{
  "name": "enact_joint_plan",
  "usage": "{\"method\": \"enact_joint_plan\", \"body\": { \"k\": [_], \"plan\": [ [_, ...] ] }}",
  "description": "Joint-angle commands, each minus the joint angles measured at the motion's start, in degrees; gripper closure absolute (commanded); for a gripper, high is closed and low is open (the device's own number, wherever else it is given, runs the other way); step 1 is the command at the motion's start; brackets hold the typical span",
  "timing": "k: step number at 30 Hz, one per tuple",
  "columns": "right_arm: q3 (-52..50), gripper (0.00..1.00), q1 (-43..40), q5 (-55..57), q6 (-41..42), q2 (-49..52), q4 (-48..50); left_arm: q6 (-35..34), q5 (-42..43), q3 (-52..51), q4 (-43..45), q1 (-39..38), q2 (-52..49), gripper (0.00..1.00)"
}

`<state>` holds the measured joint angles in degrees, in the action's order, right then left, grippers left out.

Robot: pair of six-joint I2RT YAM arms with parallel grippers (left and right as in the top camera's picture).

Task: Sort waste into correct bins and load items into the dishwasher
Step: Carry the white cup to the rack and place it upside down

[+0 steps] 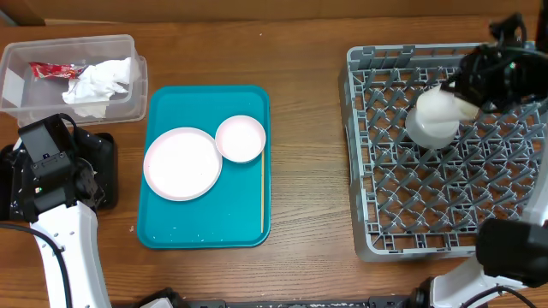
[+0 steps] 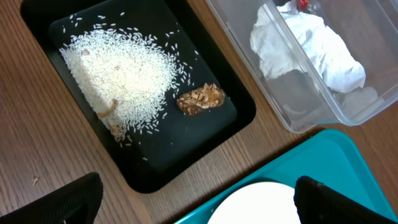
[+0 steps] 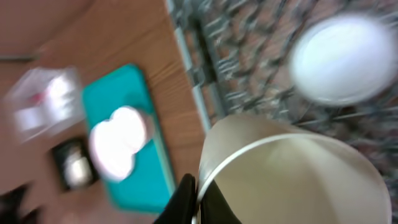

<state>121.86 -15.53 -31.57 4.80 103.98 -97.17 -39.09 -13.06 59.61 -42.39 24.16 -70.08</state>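
Observation:
The clear tub (image 1: 17, 107) at the back left holds the red wrapper (image 1: 53, 70) and white tissues (image 1: 103, 81). The black tray (image 2: 143, 174) holds loose rice (image 2: 118, 74) and the brown lump (image 2: 200, 99). My left gripper (image 2: 202, 202) is open and empty, above the black tray. The pink saucer (image 1: 241, 138) lies beside the plate. My right gripper (image 3: 199, 193) is shut on the rim of a white cup (image 3: 298, 180) over the grey dish rack (image 1: 377, 239). A white bowl (image 3: 339, 59) lies in the rack.
The plate and saucer rest on a teal serving tray (image 1: 240, 214), with a thin wooden stick (image 1: 262, 192) along its right side. My left arm covers most of the black tray in the overhead view. The right wrist view is blurred.

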Motion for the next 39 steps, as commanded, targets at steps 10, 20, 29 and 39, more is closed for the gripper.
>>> {"method": "enact_joint_plan", "body": {
  "k": [10, 20, 29, 39],
  "plan": [
    [-39.7, 0.96, -16.1, -41.6, -32.1, -3.3, 0.1, -0.8, 0.0, 0.5, 0.0, 0.5, 0.0, 0.00],
    [-56.2, 0.96, -22.1, -42.8, -35.5, -2.4, 10.6, -0.8, 0.0, 0.5, 0.0, 0.5, 0.0, 0.00],
    [-57.8, 0.96, -23.6, -41.7, -31.3, -1.9, 15.6, -0.8, 0.0, 0.5, 0.0, 0.5, 0.0, 0.00],
    [-57.8, 0.96, -21.9, -42.1, -32.3, -1.9, 14.3, -0.8, 0.0, 0.5, 0.0, 0.5, 0.0, 0.00]
  ]
}}
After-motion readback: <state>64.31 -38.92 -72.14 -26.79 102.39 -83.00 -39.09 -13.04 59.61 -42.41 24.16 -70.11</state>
